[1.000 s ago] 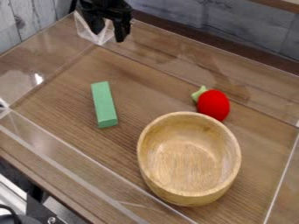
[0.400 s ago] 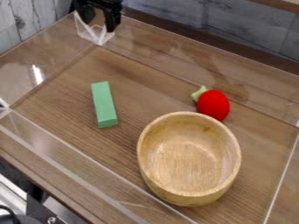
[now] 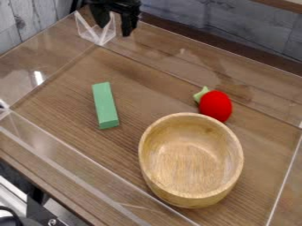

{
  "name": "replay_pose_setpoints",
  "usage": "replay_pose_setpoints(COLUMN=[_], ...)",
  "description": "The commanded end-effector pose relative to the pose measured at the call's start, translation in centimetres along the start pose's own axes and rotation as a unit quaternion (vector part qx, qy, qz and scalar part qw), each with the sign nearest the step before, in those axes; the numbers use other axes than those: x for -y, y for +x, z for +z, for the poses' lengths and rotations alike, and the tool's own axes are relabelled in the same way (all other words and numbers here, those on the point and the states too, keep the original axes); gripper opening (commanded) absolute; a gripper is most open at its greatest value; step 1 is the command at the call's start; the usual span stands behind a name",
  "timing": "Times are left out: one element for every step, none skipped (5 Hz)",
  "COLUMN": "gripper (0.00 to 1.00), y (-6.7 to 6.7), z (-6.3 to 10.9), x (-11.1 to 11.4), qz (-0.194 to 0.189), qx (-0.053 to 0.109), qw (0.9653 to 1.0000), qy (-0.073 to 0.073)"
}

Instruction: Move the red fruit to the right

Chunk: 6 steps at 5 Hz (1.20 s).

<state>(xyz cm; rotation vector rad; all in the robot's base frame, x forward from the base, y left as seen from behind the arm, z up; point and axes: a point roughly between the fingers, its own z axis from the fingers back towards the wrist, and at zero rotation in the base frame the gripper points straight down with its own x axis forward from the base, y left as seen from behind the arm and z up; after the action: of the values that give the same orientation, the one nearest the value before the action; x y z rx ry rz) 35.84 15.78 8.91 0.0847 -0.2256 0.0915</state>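
While the gripper (image 3: 115, 19) hangs at the far edge of the table (image 3: 165, 84) with its jaws apart and empty, the red fruit (image 3: 215, 106) lies well away, just beyond the wooden bowl (image 3: 192, 159). A good approach descends straight over the fruit, clear of the bowl's rim and green block (image 3: 105, 104).

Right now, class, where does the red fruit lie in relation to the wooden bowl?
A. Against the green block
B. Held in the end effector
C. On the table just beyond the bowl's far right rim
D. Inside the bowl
C: the red fruit sits on the wooden table just past the far right rim of the wooden bowl, away from the green block and the end effector.
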Motion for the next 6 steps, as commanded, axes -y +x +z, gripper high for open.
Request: replay_pose_setpoints(gripper=[1.0, 1.0, 1.0, 1.0, 1.0, 1.0], y=[0.9, 0.9, 1.0, 1.2, 1.3, 0.6], z=[0.5, 0.5, 0.9, 1.5, 2.4, 2.6], x=[-2.0, -2.3, -2.1, -1.3, -0.6, -1.4], qz=[0.011, -0.011, -0.028, -0.063, -0.091, -0.086], qx=[0.026, 0.033, 0.041, 0.05, 0.058, 0.057], qw=[0.9994, 0.9992, 0.9987, 0.9968, 0.9941, 0.9946], qy=[0.018, 0.018, 0.014, 0.005, -0.002, 0.001])
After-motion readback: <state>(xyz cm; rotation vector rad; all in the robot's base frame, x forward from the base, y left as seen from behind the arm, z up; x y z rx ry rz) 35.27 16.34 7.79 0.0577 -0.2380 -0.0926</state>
